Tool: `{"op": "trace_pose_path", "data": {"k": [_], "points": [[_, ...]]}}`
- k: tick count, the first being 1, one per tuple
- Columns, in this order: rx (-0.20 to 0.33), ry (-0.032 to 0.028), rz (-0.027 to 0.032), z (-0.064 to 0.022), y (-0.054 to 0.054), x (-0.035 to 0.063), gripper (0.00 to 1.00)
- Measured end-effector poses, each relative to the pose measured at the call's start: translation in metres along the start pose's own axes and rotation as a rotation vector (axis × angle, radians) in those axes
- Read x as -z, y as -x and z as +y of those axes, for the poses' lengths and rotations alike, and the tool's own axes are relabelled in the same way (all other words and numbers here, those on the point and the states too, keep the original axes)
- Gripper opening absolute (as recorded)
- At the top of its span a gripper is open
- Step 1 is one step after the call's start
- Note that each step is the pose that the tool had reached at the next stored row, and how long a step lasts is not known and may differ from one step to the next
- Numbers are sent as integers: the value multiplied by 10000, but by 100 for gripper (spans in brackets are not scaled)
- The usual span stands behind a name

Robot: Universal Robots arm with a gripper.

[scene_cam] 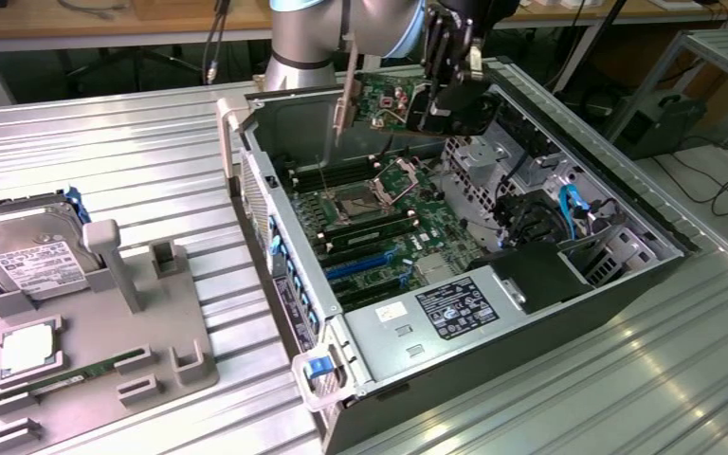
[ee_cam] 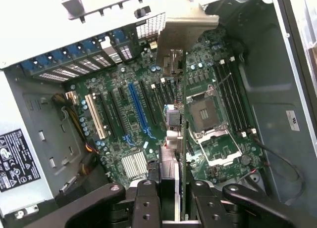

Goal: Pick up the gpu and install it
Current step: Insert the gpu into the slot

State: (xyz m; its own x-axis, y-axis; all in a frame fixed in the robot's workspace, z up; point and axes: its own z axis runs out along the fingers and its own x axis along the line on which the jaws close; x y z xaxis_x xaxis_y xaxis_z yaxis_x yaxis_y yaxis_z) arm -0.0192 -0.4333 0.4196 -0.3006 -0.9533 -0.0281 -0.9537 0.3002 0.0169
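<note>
- Above the open computer case (scene_cam: 516, 379), the gpu (scene_cam: 383, 100) (ee_cam: 181, 139) hangs upright — gripped between the fingers (ee_cam: 147, 203).
- The fingers pinch one edge; its bracket (ee_cam: 185, 27) juts clear.

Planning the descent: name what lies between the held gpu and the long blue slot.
Wrist view: only black slots on the motherboard lie between the gpu and the blue slot; no cable or loose part.

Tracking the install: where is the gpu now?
The gpu is held on edge in the gripper above the far end of the open computer case, top middle of the exterior view, its bracket toward that view's left.
</note>
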Motion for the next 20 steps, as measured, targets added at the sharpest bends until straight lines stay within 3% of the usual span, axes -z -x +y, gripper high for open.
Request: {"op": "trace_pose_path", "data": {"k": [5, 12, 13, 16, 17, 20], "points": [[443, -72, -17, -1, -1, -25, 28], [1606, -71, -13, -1, -2, -65, 28], [1662, -119, -21, -1, -3, -66, 28], [1757, -380, -81, 0, -3, -70, 28], [1815, -441, -97, 0, -2, -75, 28], [2144, -432, -119, 0, -4, -100, 28]]}}
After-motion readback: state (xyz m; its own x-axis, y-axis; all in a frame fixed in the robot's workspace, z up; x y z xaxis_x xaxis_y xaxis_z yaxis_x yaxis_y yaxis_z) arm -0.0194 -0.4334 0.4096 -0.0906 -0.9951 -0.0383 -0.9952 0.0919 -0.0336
